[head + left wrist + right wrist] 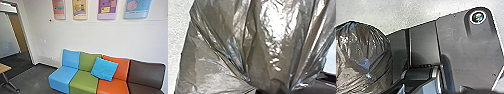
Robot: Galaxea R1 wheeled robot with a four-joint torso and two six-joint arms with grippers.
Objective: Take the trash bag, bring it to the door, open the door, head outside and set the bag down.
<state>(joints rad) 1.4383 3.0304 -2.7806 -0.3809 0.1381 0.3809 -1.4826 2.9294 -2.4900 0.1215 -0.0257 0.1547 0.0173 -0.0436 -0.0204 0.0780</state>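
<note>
One white wall (75,37) takes up much of the head view, meeting a dark grey floor (37,78) at a dark baseboard. Four armless padded seats (85,80) stand joined in a row along it: blue, green, orange and dark brown. To the left is a tall, dark-framed opening (28,37), with dark flooring and a brown panel (18,32) beyond. A shiny, dark, see-through trash bag (273,50) is close up in the left wrist view, its plastic drawn into long pleats that narrow toward one another. The right wrist view has its rounded, wrinkled bulk beside the robot's own dark plate; whether they touch, I cannot tell. How far open the left gripper or the right gripper stands, and whether either has hold of the bag, I cannot tell either. Four posters (106,8) hang above the seats, pink, pale yellow, purple and light blue. At the head view's left edge is the corner of a wood-toned table (4,68) with a dark leg. Smallest of these, a bright blue cushion (104,68) leans tilted across the green and orange seats.
</note>
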